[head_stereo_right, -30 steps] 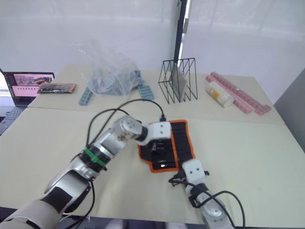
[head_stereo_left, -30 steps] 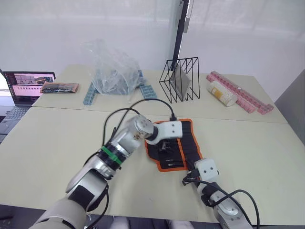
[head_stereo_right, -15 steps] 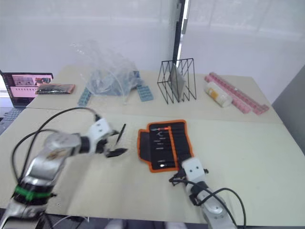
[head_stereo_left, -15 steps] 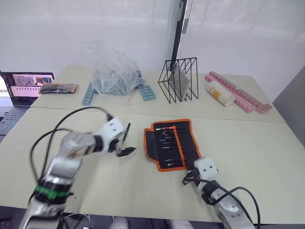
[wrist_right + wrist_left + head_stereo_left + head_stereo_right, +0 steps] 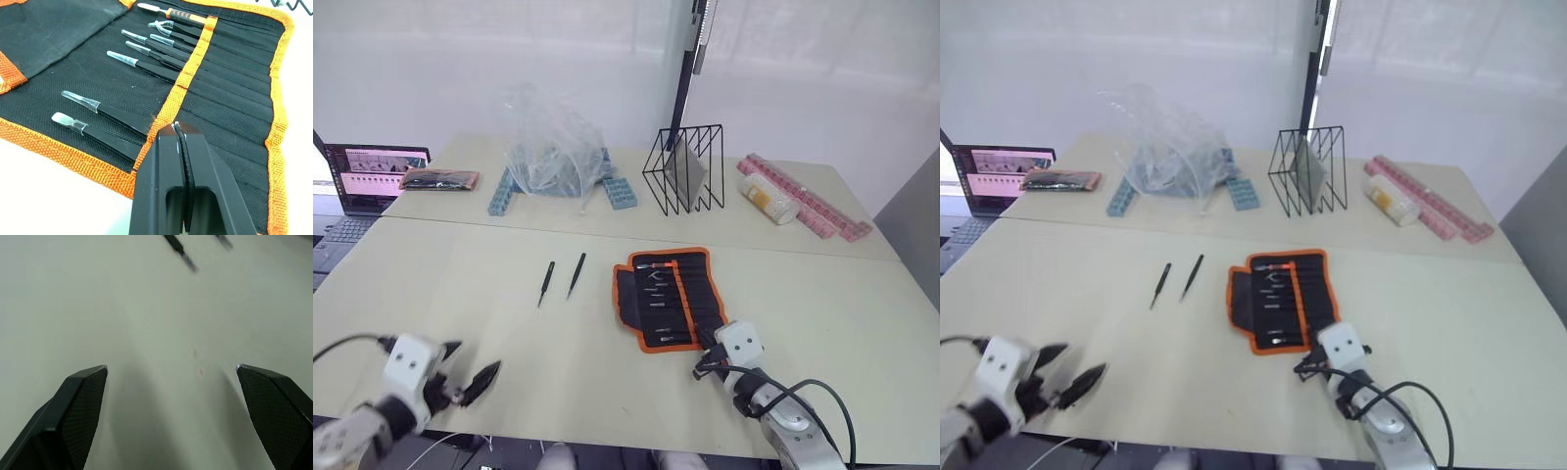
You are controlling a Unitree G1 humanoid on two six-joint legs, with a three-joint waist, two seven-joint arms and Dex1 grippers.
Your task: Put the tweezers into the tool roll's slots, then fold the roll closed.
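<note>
Your left gripper [image 5: 470, 376] has withdrawn, fingers spread, well left of the tool roll [image 5: 668, 297]; two tweezers [image 5: 562, 280] lie between. Right wrist view shows slotted tools; right gripper [image 5: 180, 142] is clenched, empty.

2 loose tweezers [image 5: 576, 275] on table, 8 tools in 1 tool roll [image 5: 703, 294].

We see left gripper [image 5: 171, 377] over bare pale table [image 5: 146, 323]; jaws stand wide apart, nothing between them. One black carbon-textured finger [image 5: 73, 406], other black finger [image 5: 279, 406]. Beyond gripper, well apart from it, we see ends of two slim dark tweezers: one [image 5: 180, 250], other [image 5: 223, 240]. Both lie flat on table, blurred. Few tiny reddish specks [image 5: 200, 372] on tabletop between fingers.
</note>
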